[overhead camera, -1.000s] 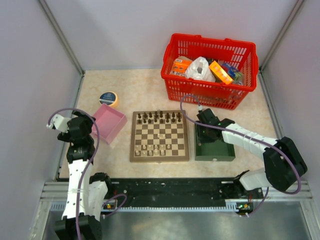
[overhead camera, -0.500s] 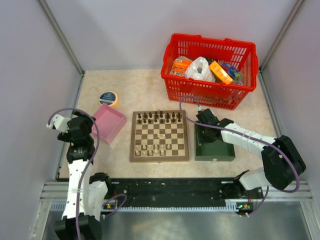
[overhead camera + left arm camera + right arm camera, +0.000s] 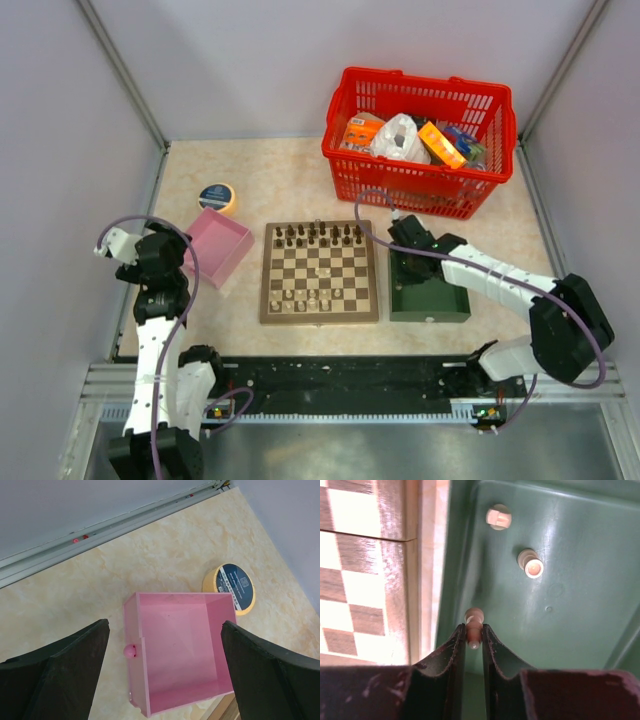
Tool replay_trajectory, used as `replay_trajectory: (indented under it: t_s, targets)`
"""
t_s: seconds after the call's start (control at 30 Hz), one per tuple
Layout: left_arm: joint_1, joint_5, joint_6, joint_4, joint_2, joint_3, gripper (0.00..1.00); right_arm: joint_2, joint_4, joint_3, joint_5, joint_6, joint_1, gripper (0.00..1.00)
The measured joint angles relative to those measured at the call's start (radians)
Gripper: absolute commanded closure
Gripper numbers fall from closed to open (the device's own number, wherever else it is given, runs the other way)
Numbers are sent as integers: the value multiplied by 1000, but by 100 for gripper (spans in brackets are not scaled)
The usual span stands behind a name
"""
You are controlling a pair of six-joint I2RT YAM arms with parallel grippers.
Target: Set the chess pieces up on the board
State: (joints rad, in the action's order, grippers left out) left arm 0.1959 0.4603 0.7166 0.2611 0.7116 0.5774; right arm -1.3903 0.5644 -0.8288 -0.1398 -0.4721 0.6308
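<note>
Clamping a pale chess piece [image 3: 473, 616] in the green tray [image 3: 570, 605] beside the board [image 3: 350, 580], your right end effector [image 3: 473, 630] is gripping firmly; your left end effector [image 3: 164, 630] is hovering spread over the pink box [image 3: 134, 630].

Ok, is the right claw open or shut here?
Shut. The right claw pinches a pale piece inside the green tray; no gap shows either side.

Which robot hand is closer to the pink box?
Left. The left gripper is open right by the pink box; the right gripper is across the board, pinching a pale chess piece in the green tray.
</note>
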Motion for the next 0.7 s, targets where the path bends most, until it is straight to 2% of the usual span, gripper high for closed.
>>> replay_trajectory:
  t_s: [0.2, 0.37, 0.7]
  targets:
    - [0, 0, 0, -1, 0, 0, 1, 79, 100, -107, -60, 0, 64, 86]
    - [0, 0, 0, -1, 0, 0, 1, 103, 122, -196, -91, -2, 172, 86]
    - [0, 0, 1, 0, -3, 0, 1, -97, 116, -269, -109, -24, 395, 86]
